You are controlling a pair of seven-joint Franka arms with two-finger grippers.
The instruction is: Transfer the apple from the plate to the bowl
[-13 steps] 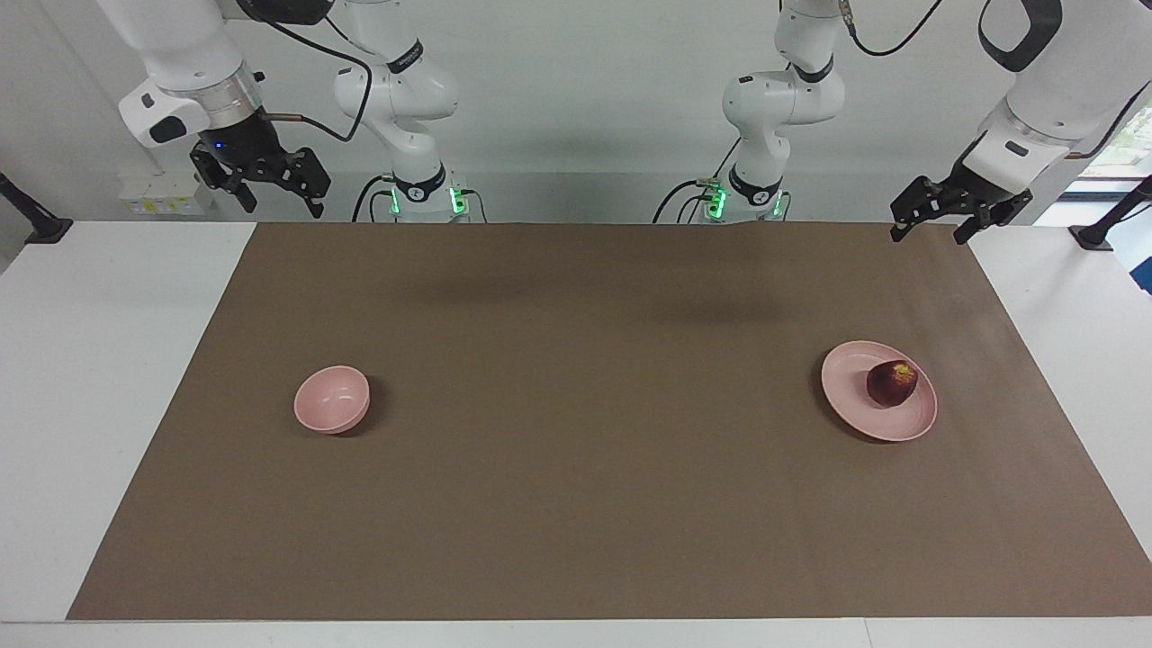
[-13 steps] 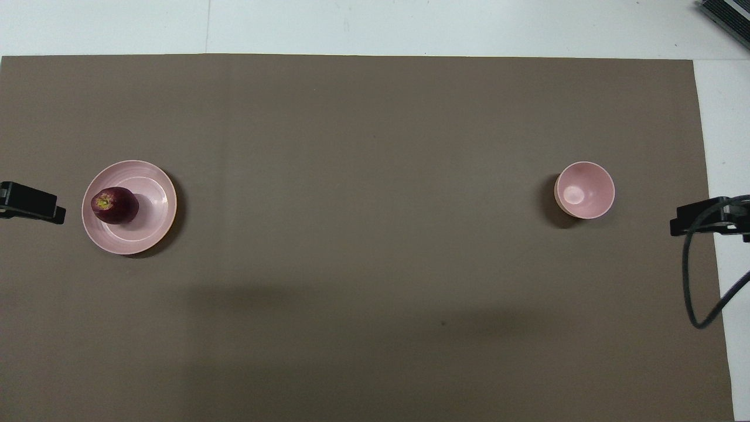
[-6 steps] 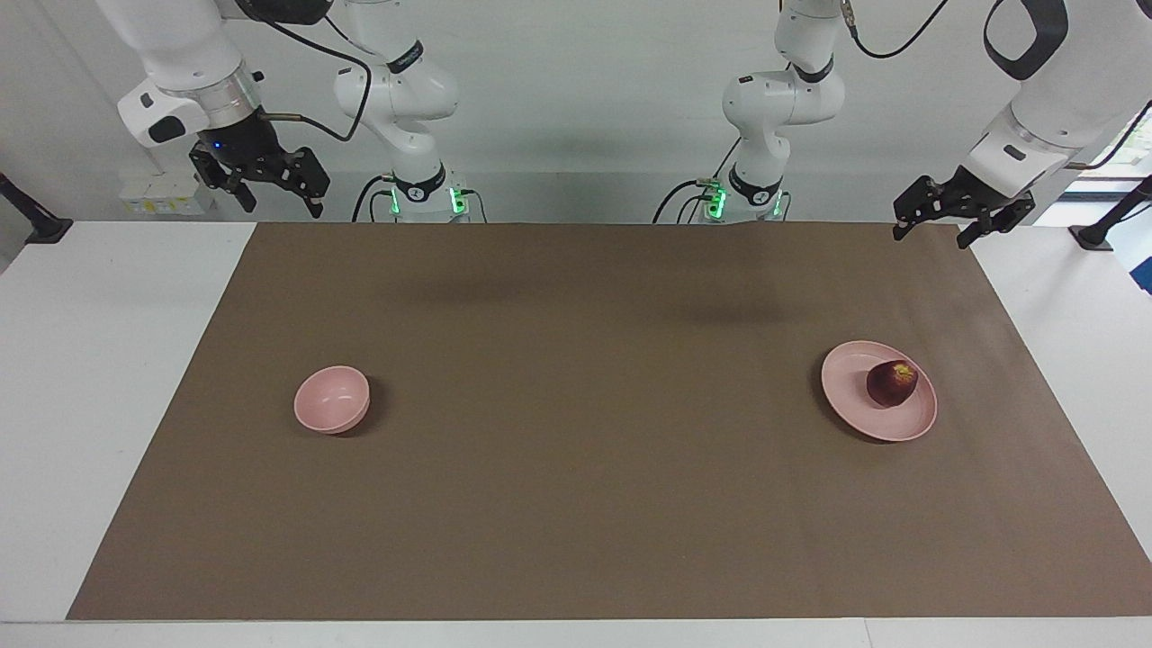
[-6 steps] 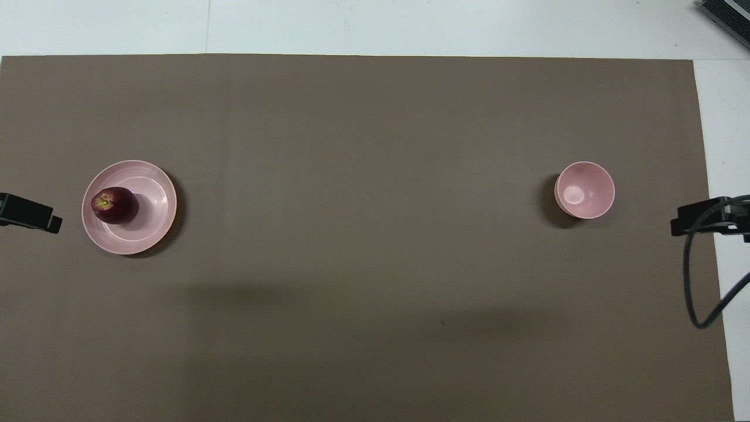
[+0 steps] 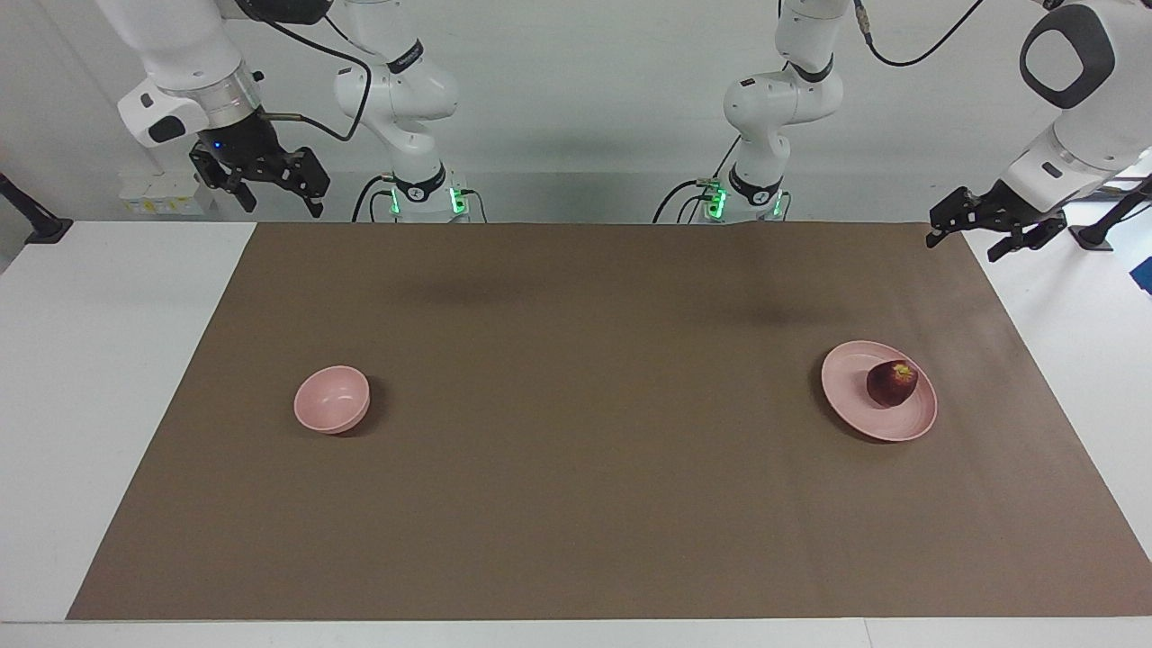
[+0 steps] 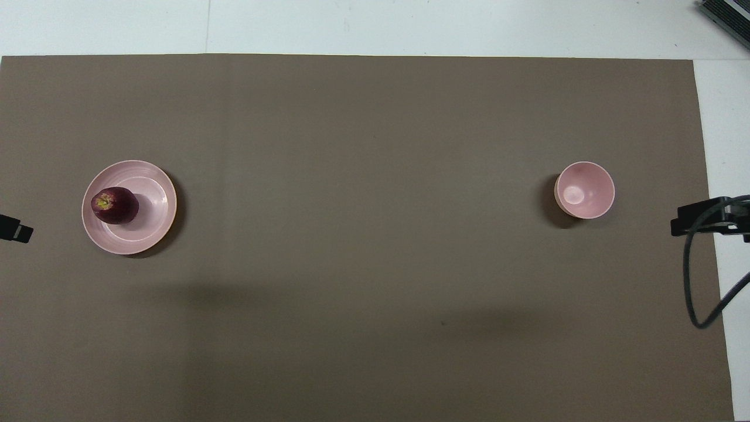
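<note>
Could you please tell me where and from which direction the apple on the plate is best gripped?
I would come straight down from above and close the fingers across the widest part of the apple. It lies on the plate, toward the left arm's end, its stem end tipped sideways, and the low rim leaves its round flanks exposed. The left gripper is the closer one.

left gripper cut off overhead

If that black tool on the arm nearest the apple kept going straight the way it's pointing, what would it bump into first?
Probably just the brown mat. The left tool points downward over the mat's corner, apart from the plate and apple. Its exact slant is hard to judge.
</note>
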